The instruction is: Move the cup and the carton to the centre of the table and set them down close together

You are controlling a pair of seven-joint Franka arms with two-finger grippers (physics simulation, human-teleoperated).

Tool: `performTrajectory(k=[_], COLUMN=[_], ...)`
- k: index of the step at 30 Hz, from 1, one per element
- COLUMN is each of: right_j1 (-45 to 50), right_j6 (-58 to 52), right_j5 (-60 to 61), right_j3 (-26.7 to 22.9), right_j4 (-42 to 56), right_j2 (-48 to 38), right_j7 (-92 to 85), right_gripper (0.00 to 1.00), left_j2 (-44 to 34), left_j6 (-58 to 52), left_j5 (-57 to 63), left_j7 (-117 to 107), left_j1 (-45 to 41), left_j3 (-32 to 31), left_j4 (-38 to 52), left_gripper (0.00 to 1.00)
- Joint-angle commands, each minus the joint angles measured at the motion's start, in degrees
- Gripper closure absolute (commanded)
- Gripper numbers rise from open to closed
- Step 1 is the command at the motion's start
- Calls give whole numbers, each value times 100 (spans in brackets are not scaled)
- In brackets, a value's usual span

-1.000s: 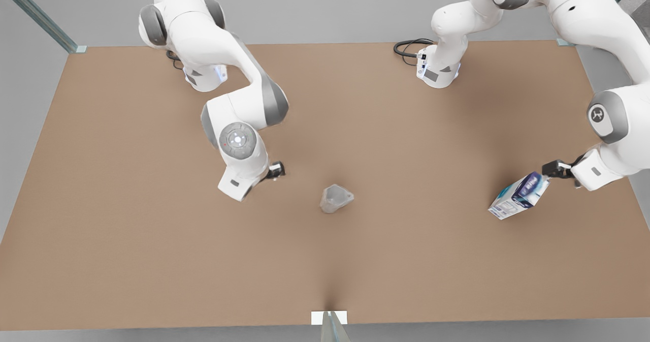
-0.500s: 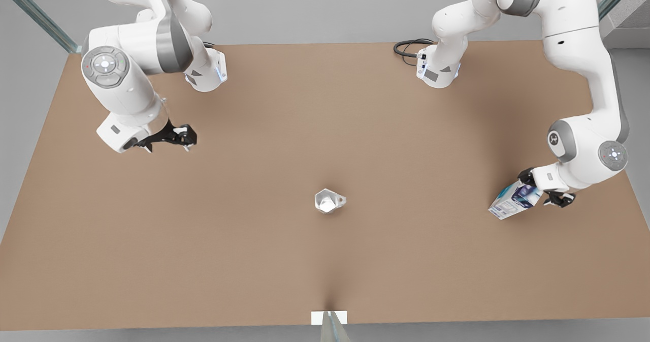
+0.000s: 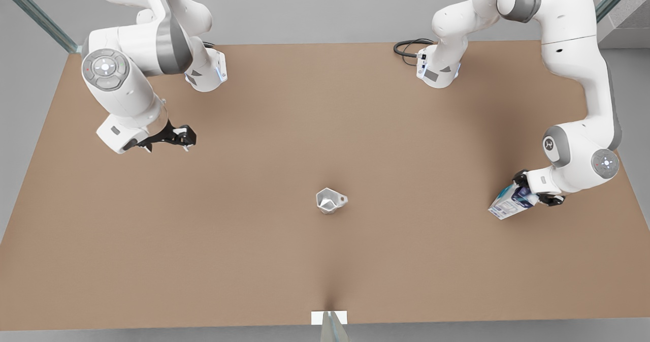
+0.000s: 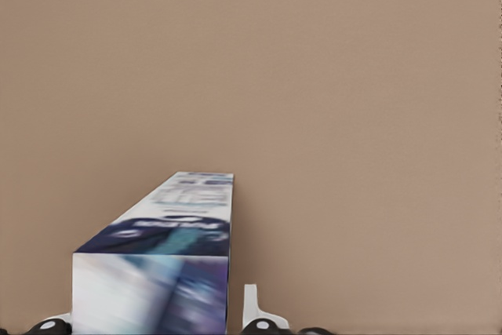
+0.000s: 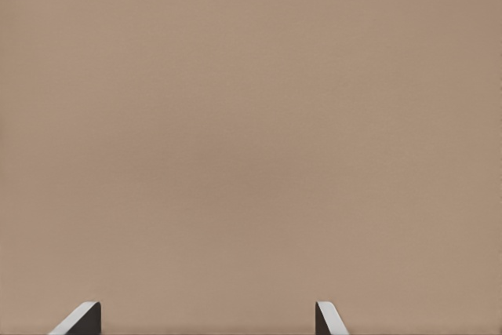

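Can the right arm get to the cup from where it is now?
Probably yes: the right gripper hangs open and empty, and bare table lies between it and the upright cup.

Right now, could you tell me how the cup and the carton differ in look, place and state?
The cup is pale grey; the carton is white, teal and dark blue. The cup stands free near the table centre; the carton sits by the front view's right edge, left gripper straddling it. The right gripper waits, open. Both objects rest on the table.
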Motion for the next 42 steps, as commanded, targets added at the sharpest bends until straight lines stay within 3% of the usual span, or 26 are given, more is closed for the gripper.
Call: performTrajectory(k=[1,12,14,19,24,27,32,42], right_j1=[-3,-12,-12,-20,-20,-47,-47,-56], right_j6=[0,-9,-9,0,0,-9,-9,-18], right_j5=[0,0,0,0,0,0,0,9], right_j3=[0,0,0,0,0,0,0,0], right_j4=[0,-18,-18,-18,-61,-61,-61,-70], right_j2=[0,0,0,0,0,-9,-18,-9], right_j7=[0,0,0,0,0,0,0,-9], right_gripper=[0,0,0,0,0,0,0,0], left_j2=[4,-268,-796,-796,-937,-744,434,716], left_j6=[0,-554,-914,-1168,-2364,-2303,-2276,-1310], left_j5=[-1,-27,-27,-19,-220,-581,-555,-581], left_j7=[-9,-773,-2127,-3629,-5660,-6688,-7576,-11838], left_j1=[-9,-114,-632,-2627,-3568,-3770,-4105,-4342], left_j3=[0,-8,0,-87,-931,-1265,-1274,-1221], left_j4=[0,35,44,44,299,474,1925,1934], left_gripper=[41,44,44,44,43,43,43,43])
